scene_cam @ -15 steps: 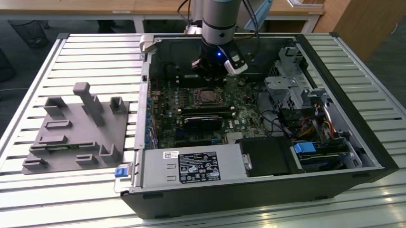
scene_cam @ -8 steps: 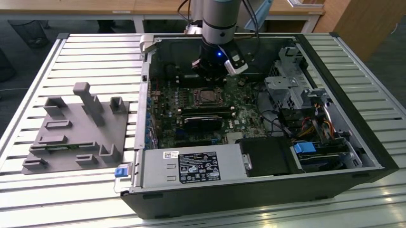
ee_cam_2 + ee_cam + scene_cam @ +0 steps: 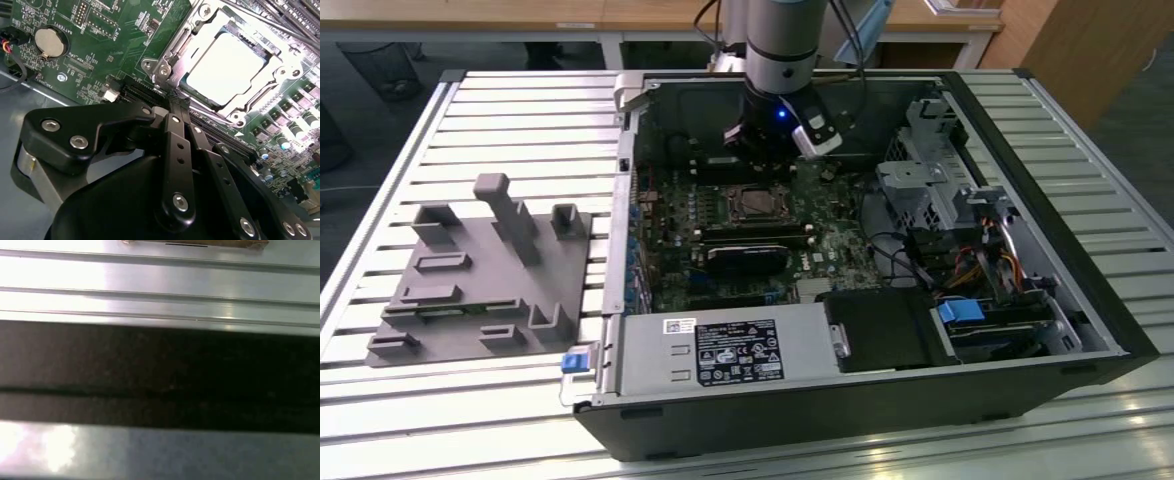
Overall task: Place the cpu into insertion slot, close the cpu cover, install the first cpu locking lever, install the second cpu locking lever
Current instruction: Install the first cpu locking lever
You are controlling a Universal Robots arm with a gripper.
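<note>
Grey fixture block (image 3: 487, 275) with upright pegs is the first thing you meet at the exterior view's left, lying on the slatted table (image 3: 427, 110) just beside the open computer case (image 3: 854, 390). Take the case as your landmark: its green motherboard (image 3: 720, 230) fills the floor, and the insertion slot (image 3: 754, 203) sits near the middle of that board. Your gripper (image 3: 761, 160) hangs inside the case, just behind the slot and close above the board.

In the second wrist view you see the gripper (image 3: 172, 97) with its two black fingers (image 3: 175, 145) drawn together, tips meeting, nothing between them. The tips point at the near corner of the slot. The cpu (image 3: 225, 65) lies flat in the slot, its metal top glaring bright. The cpu cover (image 3: 260, 102) is down around it, framing the chip. Toward the case's right side, in the exterior view, you find drive bays and cable bundles (image 3: 974, 270).
</note>
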